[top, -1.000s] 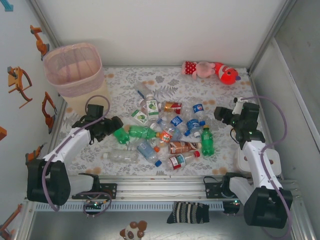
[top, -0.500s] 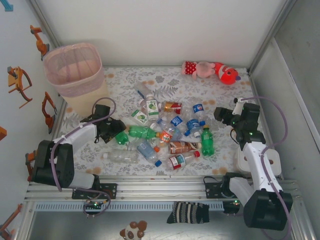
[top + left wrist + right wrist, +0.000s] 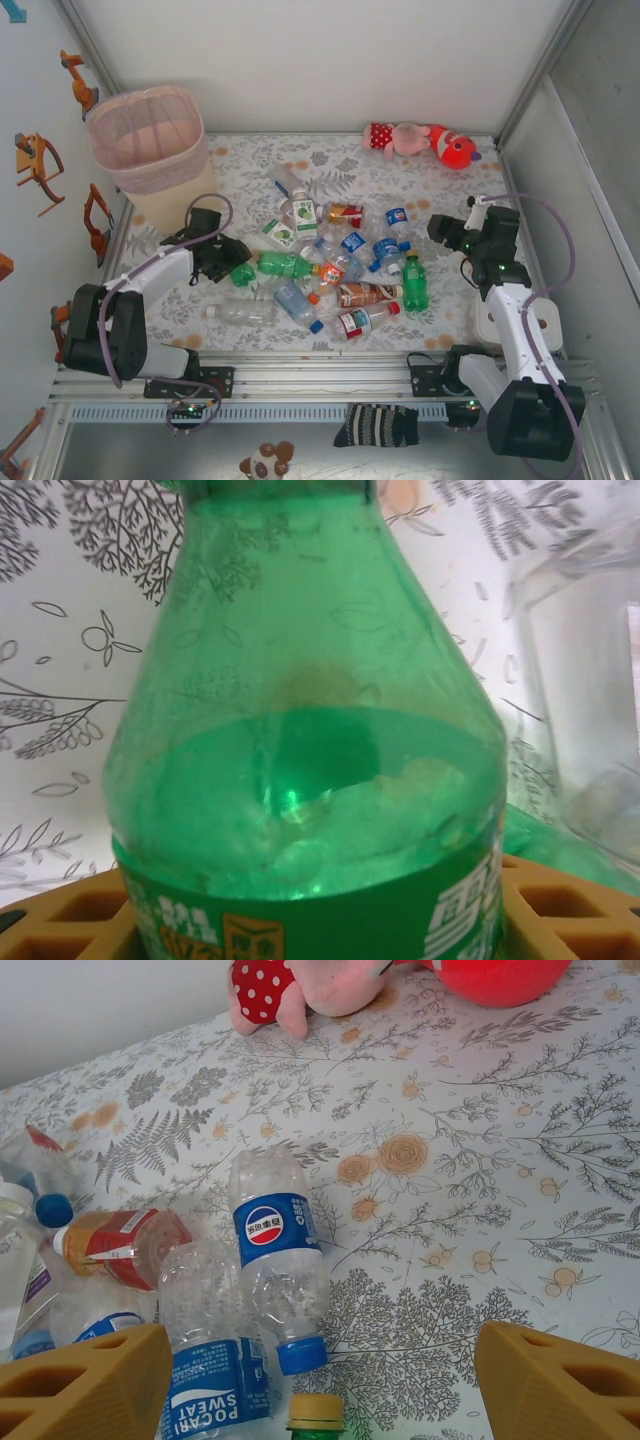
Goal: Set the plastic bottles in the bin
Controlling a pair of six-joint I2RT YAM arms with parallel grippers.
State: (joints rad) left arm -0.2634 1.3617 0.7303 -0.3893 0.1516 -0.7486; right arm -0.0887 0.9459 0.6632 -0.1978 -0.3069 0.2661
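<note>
Several plastic bottles [image 3: 340, 270] lie scattered over the middle of the flowered table. My left gripper [image 3: 232, 265] is at the left end of that pile, shut on a green bottle [image 3: 243, 273]. In the left wrist view this green bottle [image 3: 300, 730] sits between my yellow fingers [image 3: 60, 920], its cap end pointing away. The pale pink bin [image 3: 150, 135] stands at the far left corner. My right gripper [image 3: 445, 230] hangs open at the right of the pile. Before it lie a Pepsi bottle [image 3: 275, 1250] and a Pocari Sweat bottle [image 3: 205, 1360], and nothing is between its fingers [image 3: 85, 1380].
A pink-and-red plush toy [image 3: 420, 140] lies at the far right by the back wall. A green bottle [image 3: 414, 283] lies on its side close to the right arm; its yellow cap [image 3: 316, 1415] shows just below the right gripper. White walls close in the table.
The left arm has drawn in and lowered onto the green bottle, and its jaws have narrowed around it. The right arm has not moved.
</note>
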